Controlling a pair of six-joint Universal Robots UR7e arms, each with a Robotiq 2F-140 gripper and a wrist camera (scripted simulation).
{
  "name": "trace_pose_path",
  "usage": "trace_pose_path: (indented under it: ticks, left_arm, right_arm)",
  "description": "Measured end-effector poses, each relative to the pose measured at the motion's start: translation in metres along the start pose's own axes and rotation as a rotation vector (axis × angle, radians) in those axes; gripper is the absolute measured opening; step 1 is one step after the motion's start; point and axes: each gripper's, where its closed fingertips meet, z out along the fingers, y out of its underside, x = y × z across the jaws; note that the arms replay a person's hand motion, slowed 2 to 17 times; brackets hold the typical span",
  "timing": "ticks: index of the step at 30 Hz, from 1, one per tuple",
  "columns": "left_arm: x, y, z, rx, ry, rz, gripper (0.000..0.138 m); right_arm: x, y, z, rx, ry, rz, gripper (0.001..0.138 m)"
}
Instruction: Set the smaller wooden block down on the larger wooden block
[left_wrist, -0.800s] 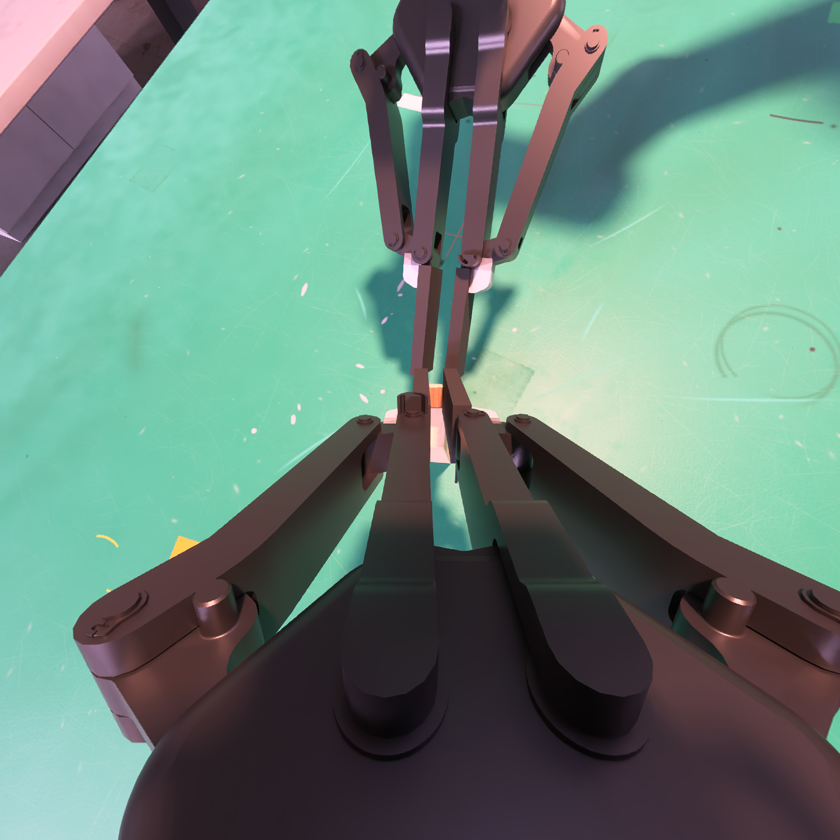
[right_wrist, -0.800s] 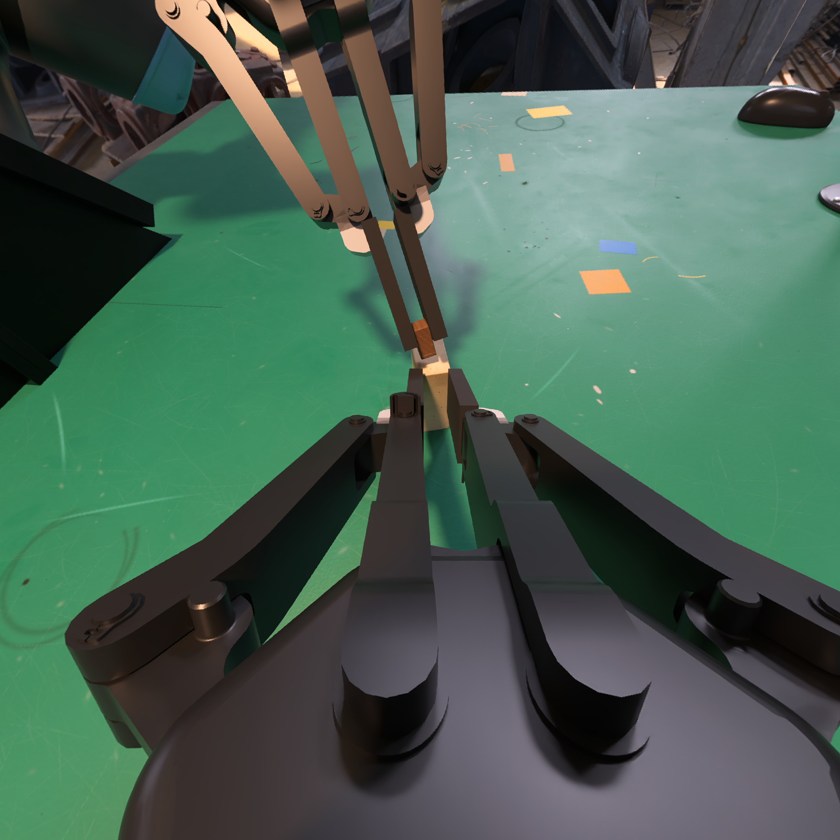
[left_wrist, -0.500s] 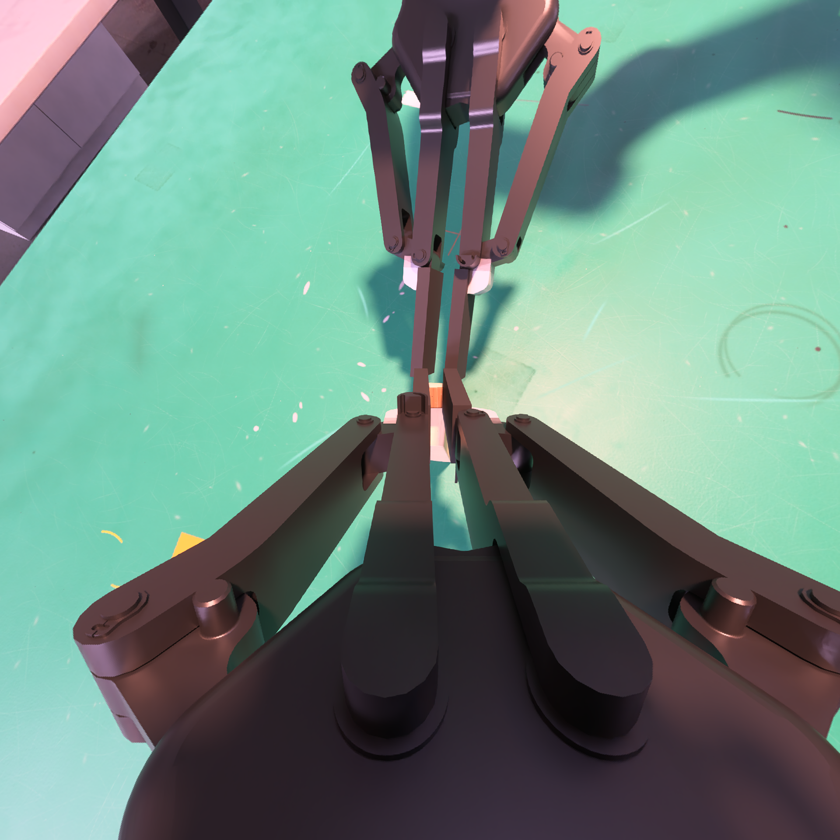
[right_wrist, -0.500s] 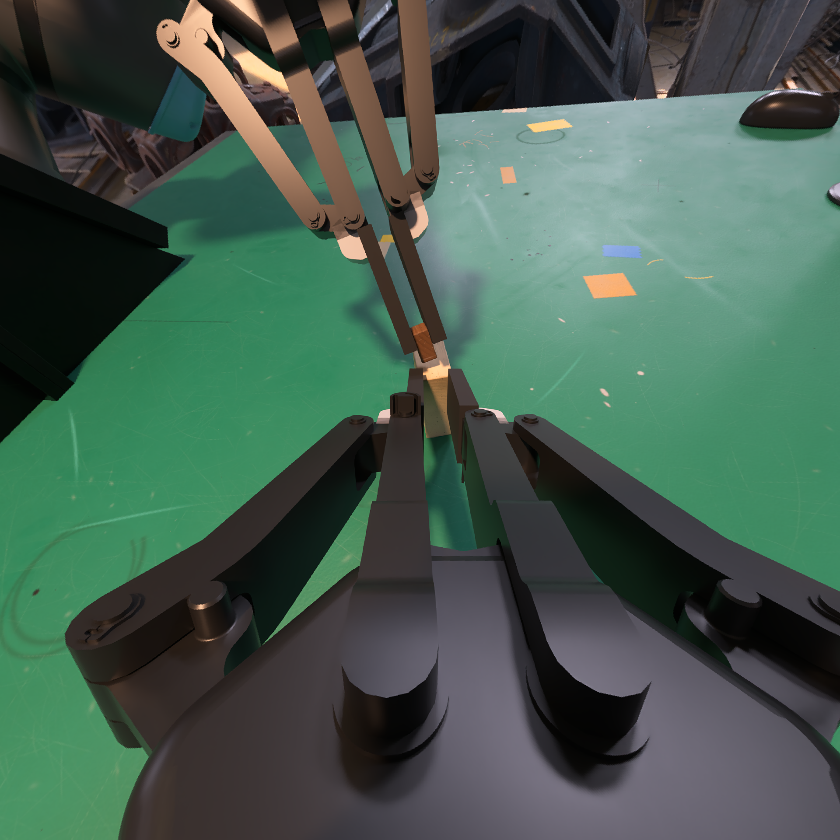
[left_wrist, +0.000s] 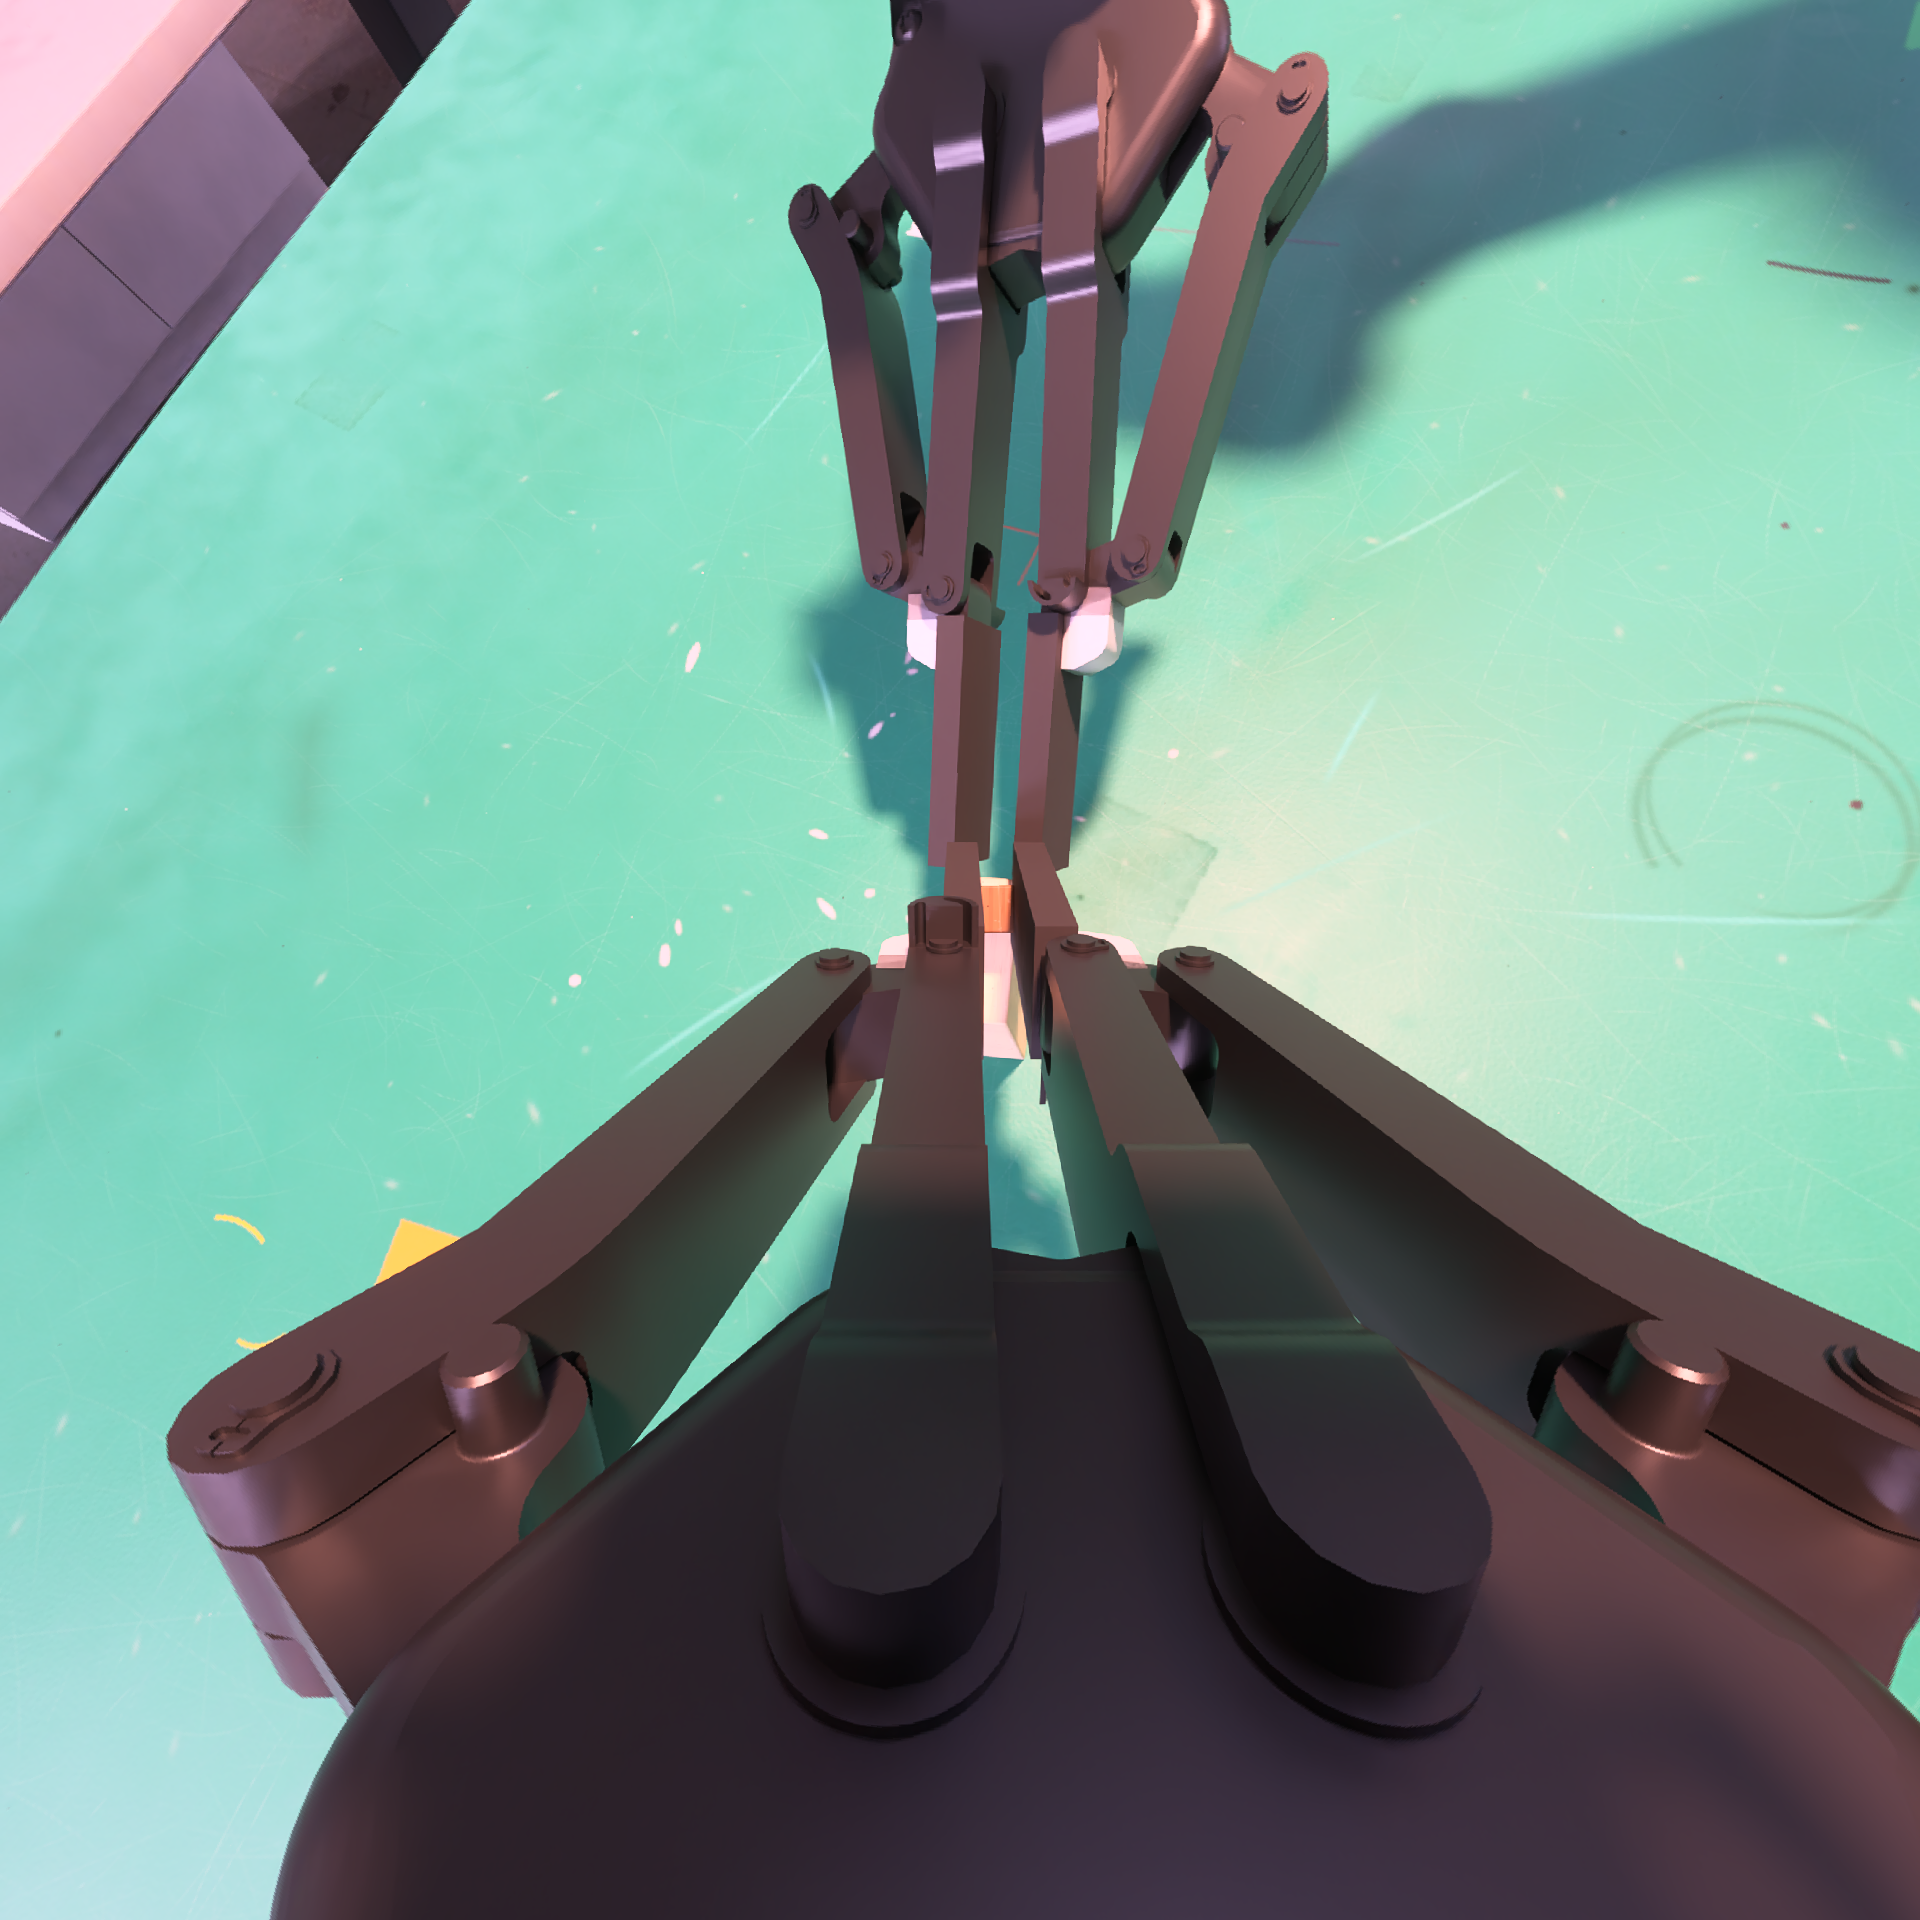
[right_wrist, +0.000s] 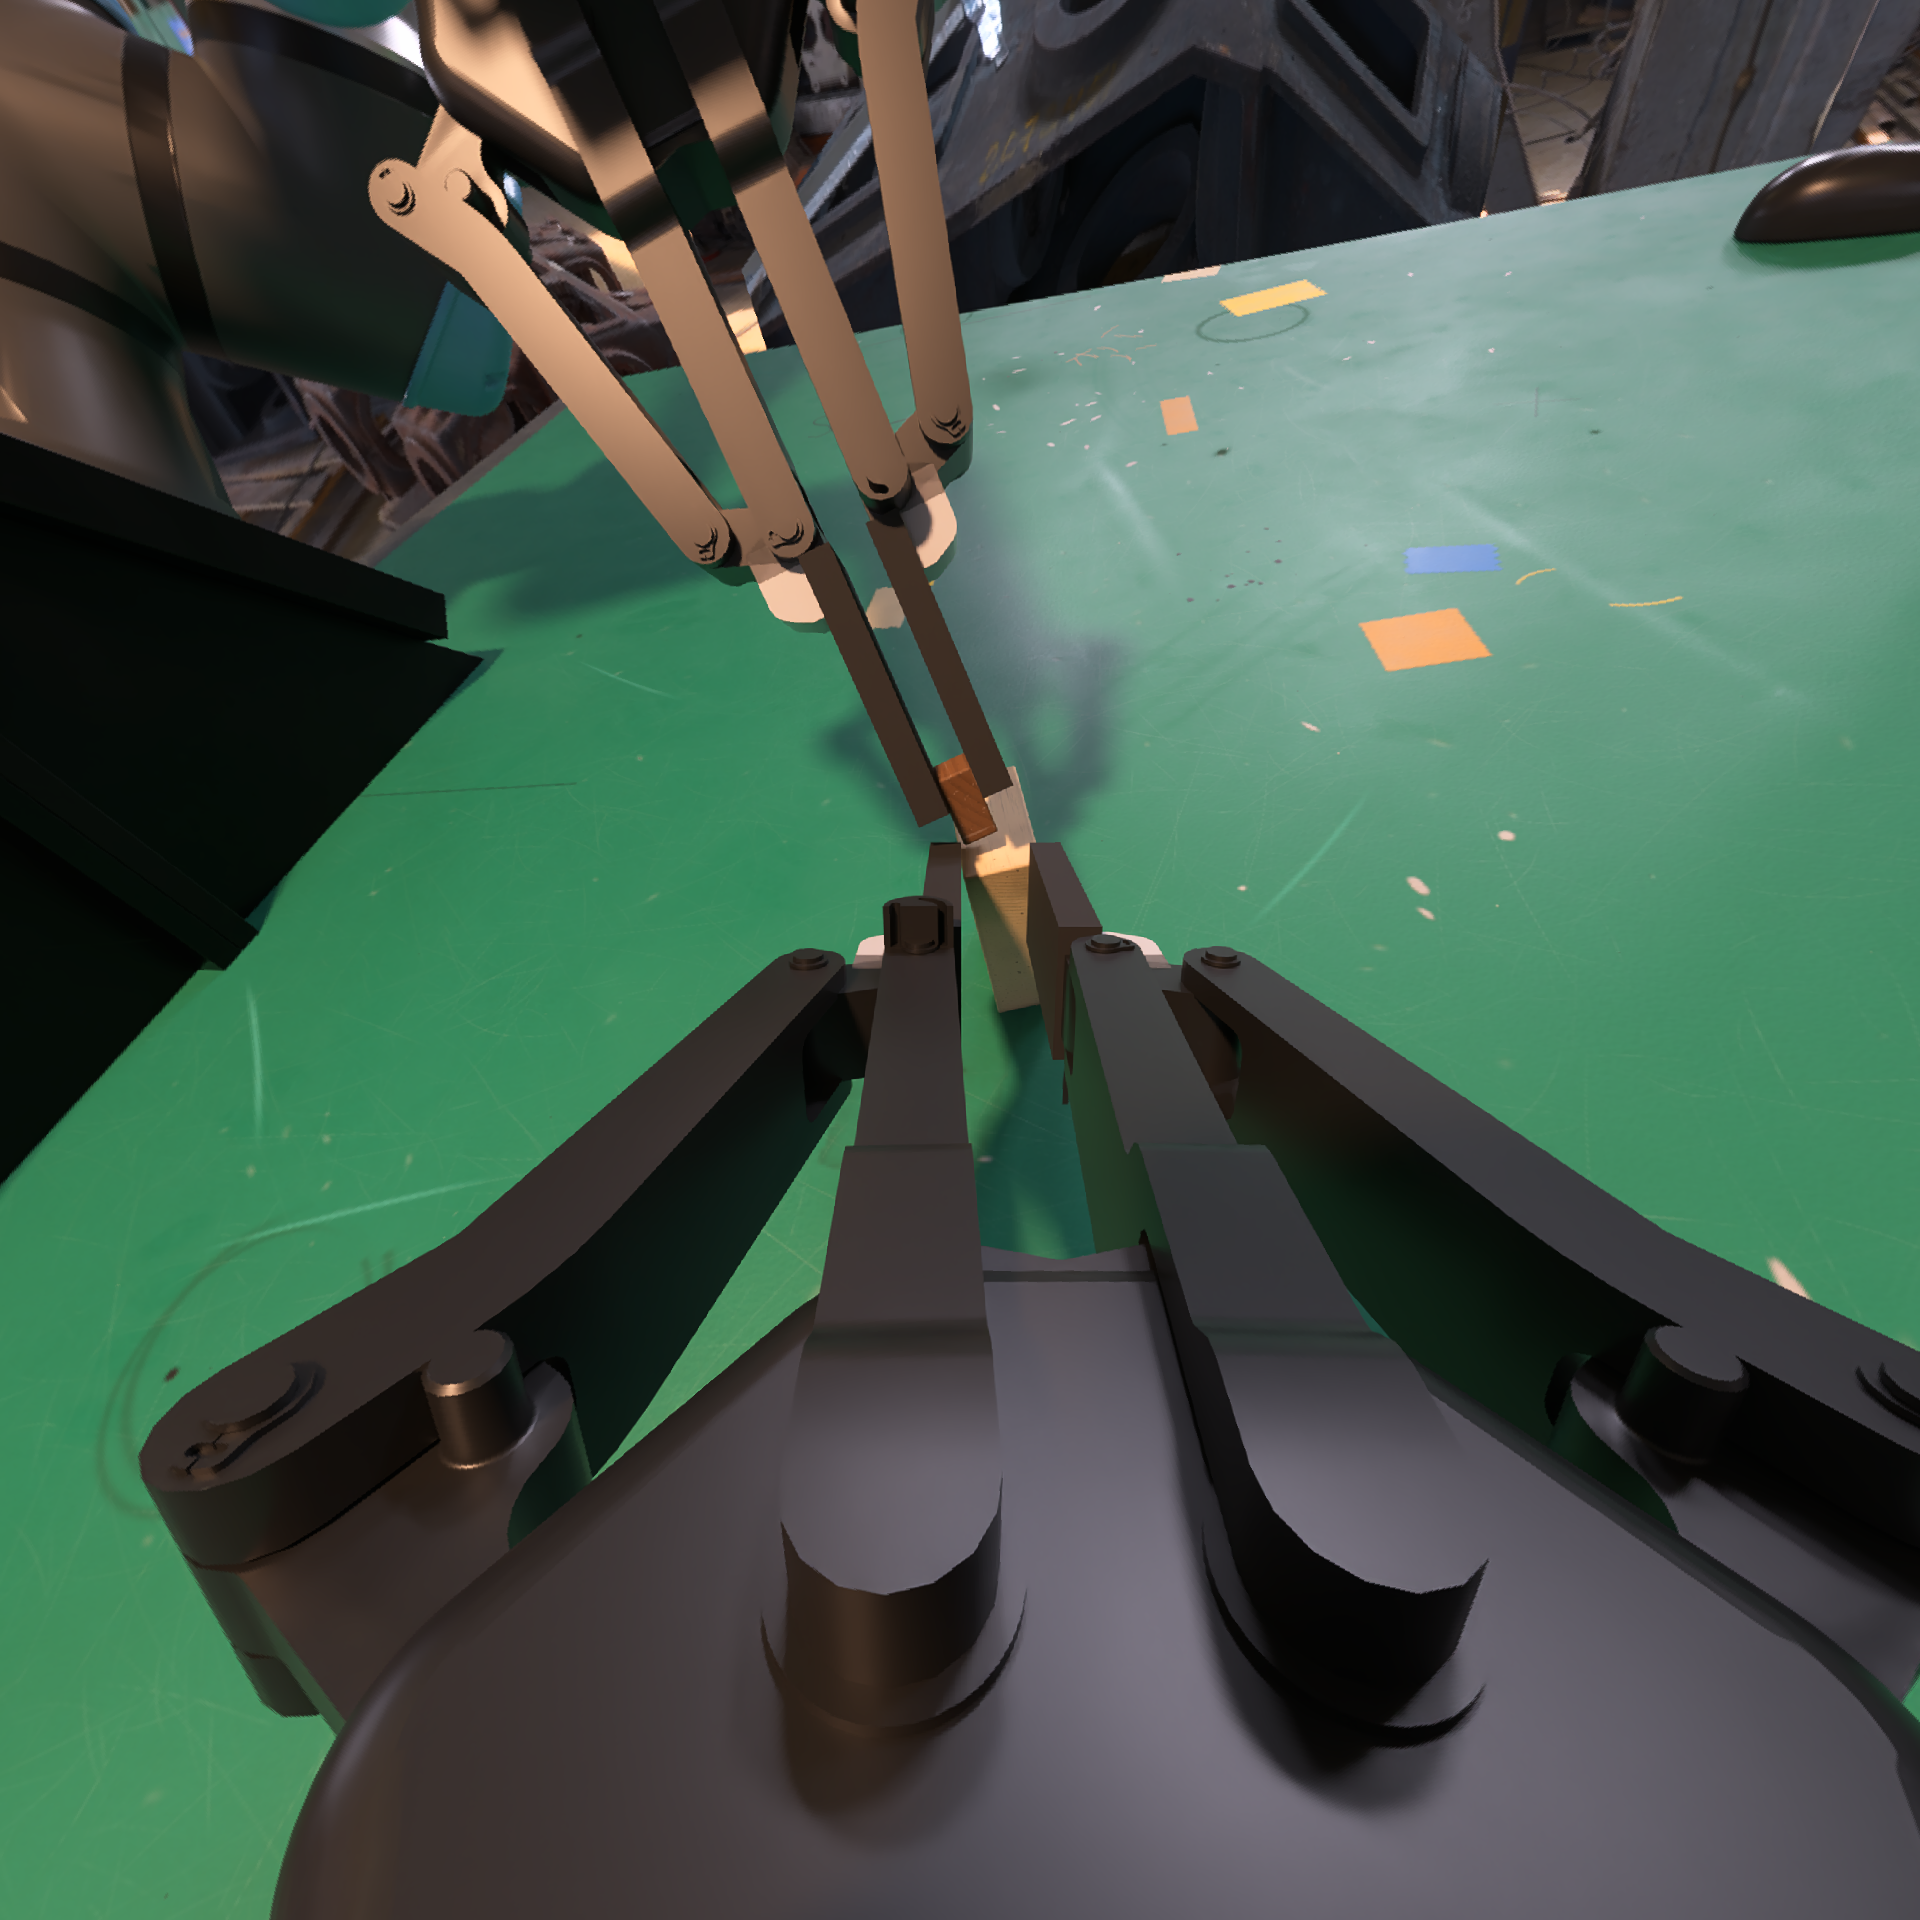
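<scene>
Block (right_wrist: 964, 798) pinched inside left claw (right_wrist: 961, 805).

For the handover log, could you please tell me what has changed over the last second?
Little changed: the right end effector tilted slightly, and the table's far edge dropped in its view. Both stay shut, right on the pale larger wooden block, left end effector on the small reddish-brown wooden block.

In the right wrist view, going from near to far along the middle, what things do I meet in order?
Right gripper → pale block → brown block → left gripper → small orange patch → yellow patch
</scene>
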Motion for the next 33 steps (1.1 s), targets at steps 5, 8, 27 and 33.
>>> trace_pose_path:
  ticks: [5,8,27,33]
  left_arm:
    - [-0.0014,0.001,-0.0002,-0.009,-0.007,-0.004,0.009]
    - [-0.0014,0.0014,-0.0004,-0.015,-0.01,-0.003,0.009]
    - [-0.0028,0.0035,-0.0013,-0.039,-0.034,0.022,0.009]
    - [-0.0031,0.0042,-0.0017,-0.045,-0.042,0.029,0.009]
  right_arm:
    - [-0.0007,-0.0008,-0.0003,0.016,-0.024,0.031,0.019]
    - [-0.0008,-0.0011,-0.0003,0.024,-0.035,0.045,0.02]
    - [-0.0024,-0.0031,-0.0002,0.073,-0.123,0.164,0.026]
    - [-0.002,-0.0025,0.0006,0.078,-0.141,0.201,0.028]
